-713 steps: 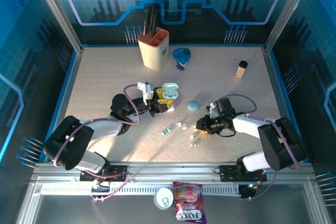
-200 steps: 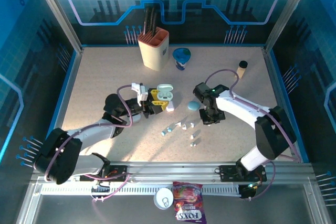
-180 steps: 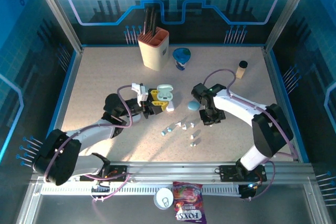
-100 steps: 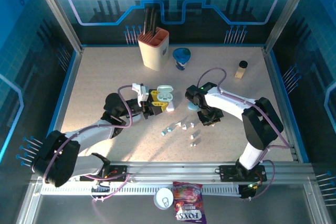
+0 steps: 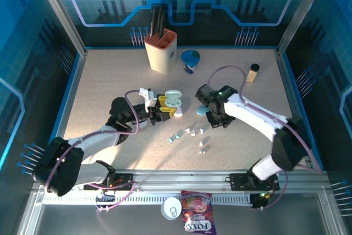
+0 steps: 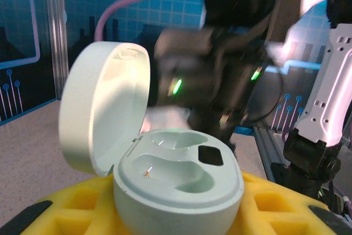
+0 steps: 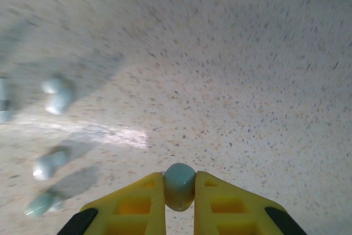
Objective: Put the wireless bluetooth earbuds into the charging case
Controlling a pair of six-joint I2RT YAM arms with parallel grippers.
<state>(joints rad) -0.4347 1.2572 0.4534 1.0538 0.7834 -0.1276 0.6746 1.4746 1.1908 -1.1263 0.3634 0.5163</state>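
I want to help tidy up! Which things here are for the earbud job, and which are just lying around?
For the job: open case, earbud pinched in right claw, loose earbuds.
Just lying about: pen holder, small bottle, sweets bag.

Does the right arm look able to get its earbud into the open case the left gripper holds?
Probably yes: the right gripper, shut on an earbud, is lower and well to the right of the case, whose lid stands open over empty sockets, and nothing covers them.
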